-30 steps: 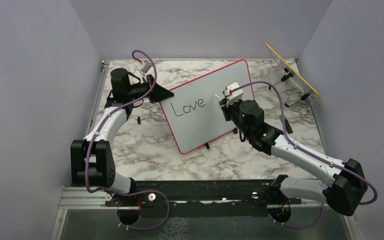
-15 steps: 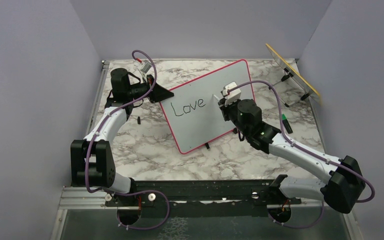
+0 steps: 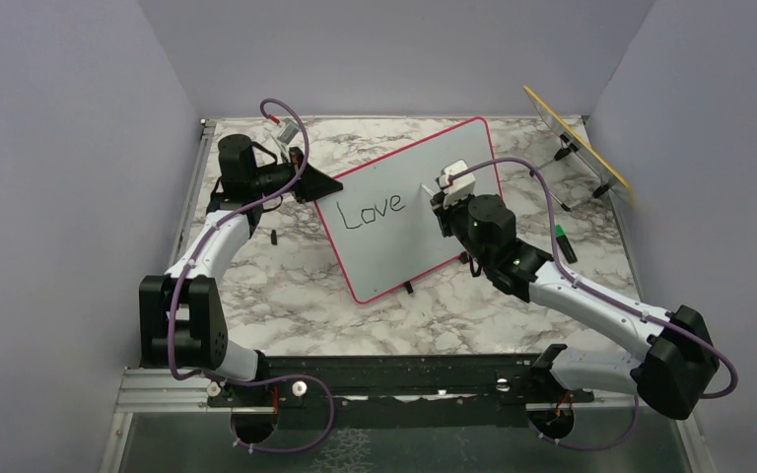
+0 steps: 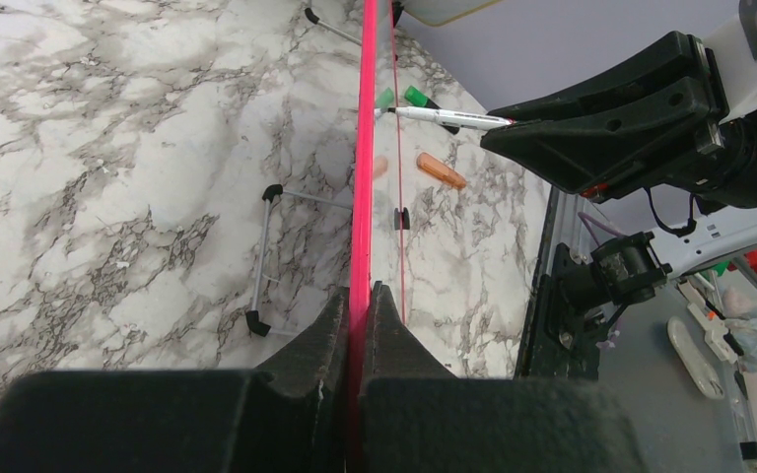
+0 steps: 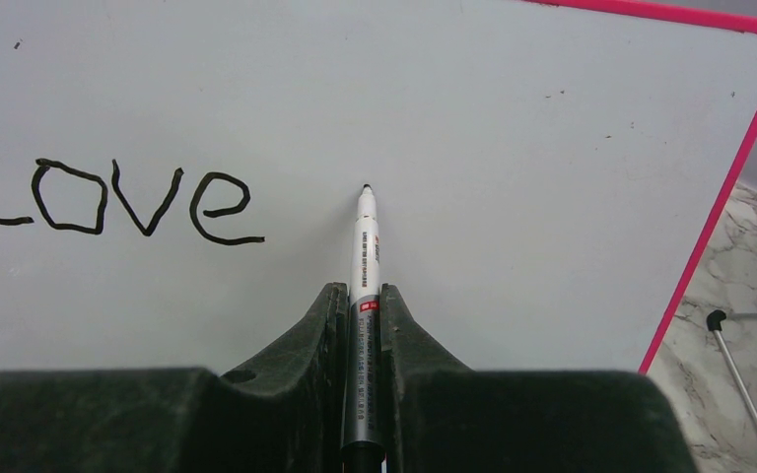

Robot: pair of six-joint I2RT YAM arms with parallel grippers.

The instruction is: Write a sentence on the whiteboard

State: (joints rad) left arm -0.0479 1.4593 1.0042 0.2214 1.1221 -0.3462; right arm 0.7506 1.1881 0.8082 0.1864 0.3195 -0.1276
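The whiteboard (image 3: 394, 254), white with a pink-red frame, stands tilted on the marble table. Of the sentence, only the black word "Love" (image 3: 373, 209) shows on it. My left gripper (image 3: 321, 184) is shut on the board's left edge; the left wrist view shows the pink frame (image 4: 364, 148) pinched between its fingers (image 4: 335, 325). My right gripper (image 5: 363, 296) is shut on a white and grey marker (image 5: 364, 256). Its black tip sits at the board (image 5: 513, 128) just right of "Love" (image 5: 138, 202). I cannot tell whether the tip touches. The marker also shows in the left wrist view (image 4: 444, 117).
A yellow-edged panel on a wire stand (image 3: 577, 138) stands at the back right. A green-capped marker (image 3: 562, 241) lies on the table right of the board. An orange cap (image 4: 441, 169) lies beyond the board. Grey walls close in both sides.
My right arm has shifted slightly left, bringing the marker closer to the board right of "Love". No new stroke shows. The left arm and board have not moved.
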